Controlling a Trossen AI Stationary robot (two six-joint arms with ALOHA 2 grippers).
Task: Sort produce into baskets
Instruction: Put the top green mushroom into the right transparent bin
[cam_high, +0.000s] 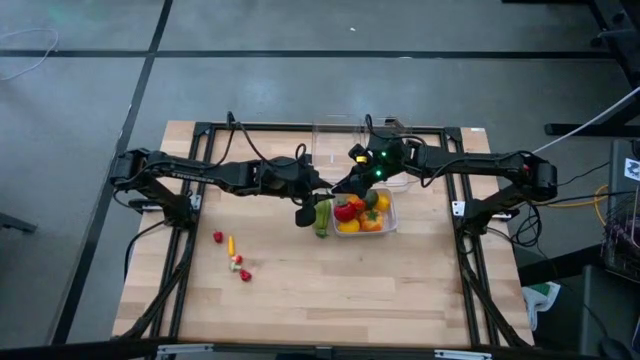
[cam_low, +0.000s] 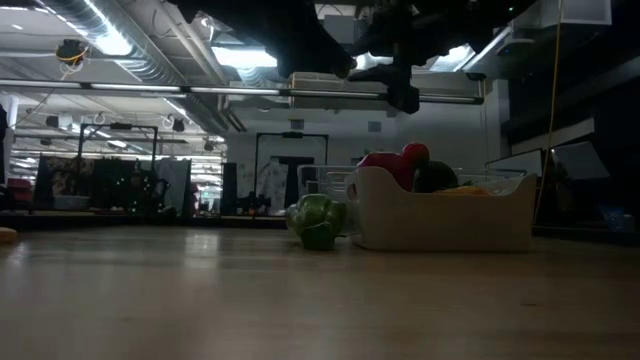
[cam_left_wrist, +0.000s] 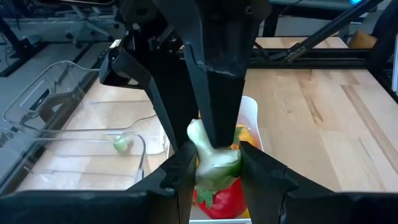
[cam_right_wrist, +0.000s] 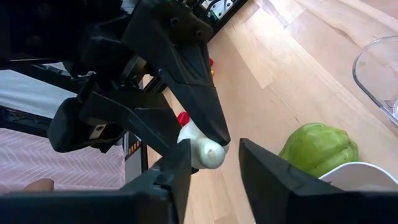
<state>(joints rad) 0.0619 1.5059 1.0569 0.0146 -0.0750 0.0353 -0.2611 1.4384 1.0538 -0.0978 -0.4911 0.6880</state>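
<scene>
Whitish-green vegetable (cam_left_wrist: 213, 163) upright, stem up — left tool (cam_left_wrist: 214, 171) gripping it, right tool (cam_right_wrist: 214, 163) around it.

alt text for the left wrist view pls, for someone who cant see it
The left end effector grips a pale green-and-white vegetable, with the right arm's dark fingers reaching in to meet it. Below sits a red tomato in a white basket; a clear basket lies beside.

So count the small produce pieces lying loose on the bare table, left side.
4: red piece, yellow piece, a red-green bit and a red bit below them. Others may be hidden.
</scene>
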